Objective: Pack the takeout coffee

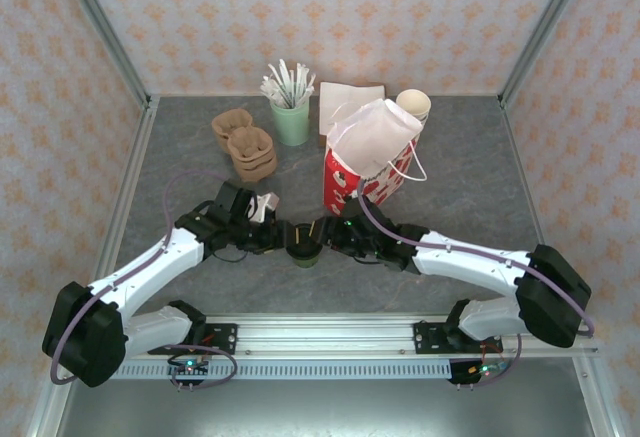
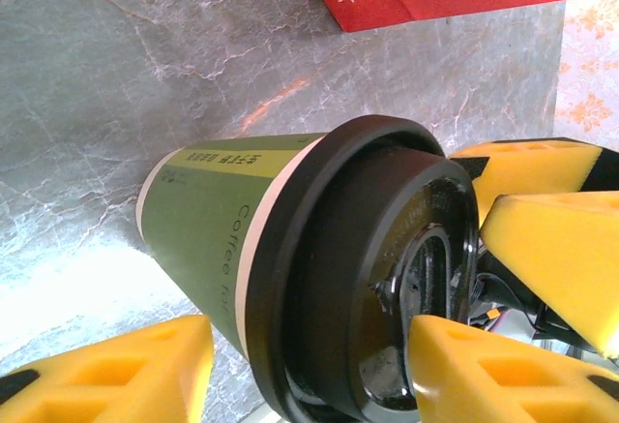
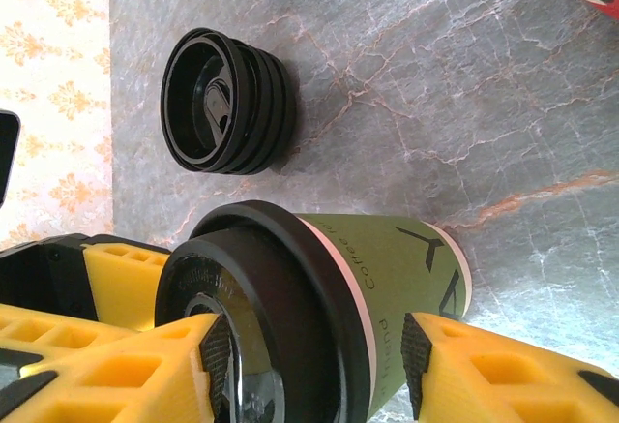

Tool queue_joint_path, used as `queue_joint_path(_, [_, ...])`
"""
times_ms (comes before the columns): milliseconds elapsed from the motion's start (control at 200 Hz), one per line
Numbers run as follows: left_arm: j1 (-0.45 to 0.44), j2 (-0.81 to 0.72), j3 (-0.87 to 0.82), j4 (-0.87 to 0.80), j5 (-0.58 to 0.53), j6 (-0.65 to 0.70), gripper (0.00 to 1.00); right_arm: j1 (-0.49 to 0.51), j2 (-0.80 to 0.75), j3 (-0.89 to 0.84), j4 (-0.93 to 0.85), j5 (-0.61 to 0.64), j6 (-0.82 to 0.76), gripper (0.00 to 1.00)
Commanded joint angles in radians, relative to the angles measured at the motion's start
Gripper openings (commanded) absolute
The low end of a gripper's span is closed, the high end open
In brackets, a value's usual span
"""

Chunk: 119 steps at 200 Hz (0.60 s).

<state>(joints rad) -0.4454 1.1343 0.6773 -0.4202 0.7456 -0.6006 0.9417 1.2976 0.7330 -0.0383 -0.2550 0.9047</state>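
The takeout coffee cup (image 1: 303, 249) stands upright on the grey table between my two grippers. Its outside is dark green (image 2: 208, 239) with small print, and its round black lid (image 2: 358, 278) sits on the rim. My left gripper (image 1: 285, 240) reaches in from the left and is open (image 2: 305, 375), with one yellow finger (image 2: 503, 375) over the lid top and the other beside the cup wall. My right gripper (image 1: 322, 237) comes from the right, also open (image 3: 314, 365); one pad (image 3: 215, 355) lies on the lid (image 3: 271, 287) and the other by the cup's upper wall.
A loose stack of black lids (image 3: 227, 104) lies just beyond the cup. The red and white paper bag (image 1: 365, 162) stands open behind it. At the back are a pale green cup of white sticks (image 1: 291, 117), brown pulp carriers (image 1: 245, 142) and a spare paper cup (image 1: 413, 105).
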Motion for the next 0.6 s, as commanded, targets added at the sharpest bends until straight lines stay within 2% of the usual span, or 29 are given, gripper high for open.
queue_joint_path(0, [0.000,0.001,-0.030,0.001,-0.018,0.012,0.51,0.000,0.009,0.009,-0.006,0.000,-0.015,0.52])
queue_joint_path(260, [0.001,0.033,-0.112,0.071,-0.023,0.001,0.42,0.000,0.009,-0.042,0.021,0.000,0.009,0.51])
queue_joint_path(591, [0.001,0.022,-0.210,0.155,-0.023,-0.037,0.41,0.000,-0.001,-0.088,0.038,0.005,0.029,0.50])
